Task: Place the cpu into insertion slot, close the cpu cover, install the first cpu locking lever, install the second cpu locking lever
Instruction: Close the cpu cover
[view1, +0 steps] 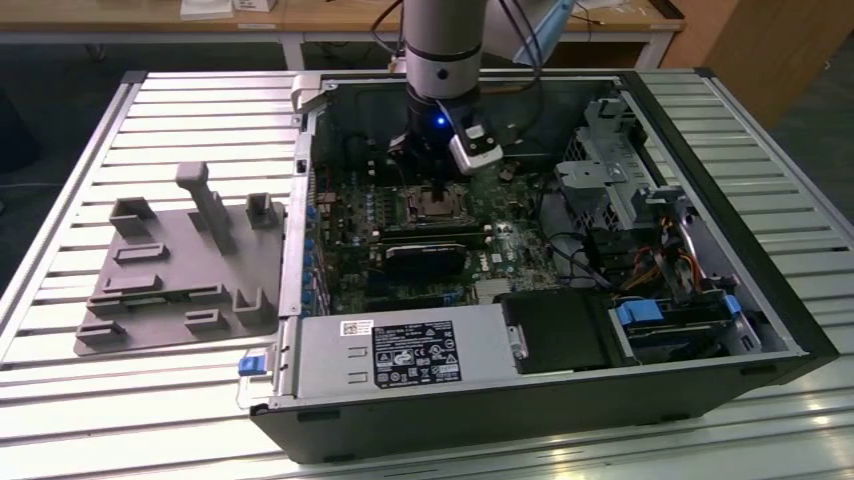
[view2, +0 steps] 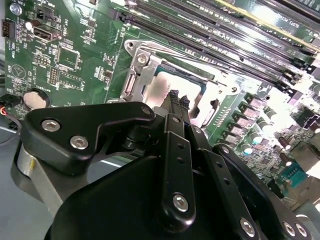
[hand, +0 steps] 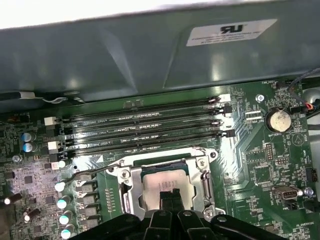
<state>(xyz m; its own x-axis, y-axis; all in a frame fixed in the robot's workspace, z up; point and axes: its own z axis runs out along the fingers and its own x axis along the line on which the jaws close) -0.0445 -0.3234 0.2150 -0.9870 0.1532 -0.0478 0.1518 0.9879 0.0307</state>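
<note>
Gripper (view1: 430, 186) low inside the open computer case (view1: 534, 415), fingertips (hand: 165, 200) drawn together with nothing between them (so in both wrist views), poised just above the cpu (hand: 162, 182). Cpu seated flat in the insertion slot (view1: 430, 207), its silvery top showing through the cut-out of the cpu cover (hand: 130, 192), lying down over it. Thin lever rod (hand: 95, 170) just beside the cover frame; latched or loose, not discernible. Four long black memory slots (hand: 145, 132) near the socket. In the exterior view: slot at six o'clock of the gripper; black card (view1: 427, 262) at six o'clock of the slot; power supply (view1: 400, 355) farther along six o'clock; grey fixture tray (view1: 147, 300) outside the case at nine o'clock, on the slatted table (view1: 80, 400).
</note>
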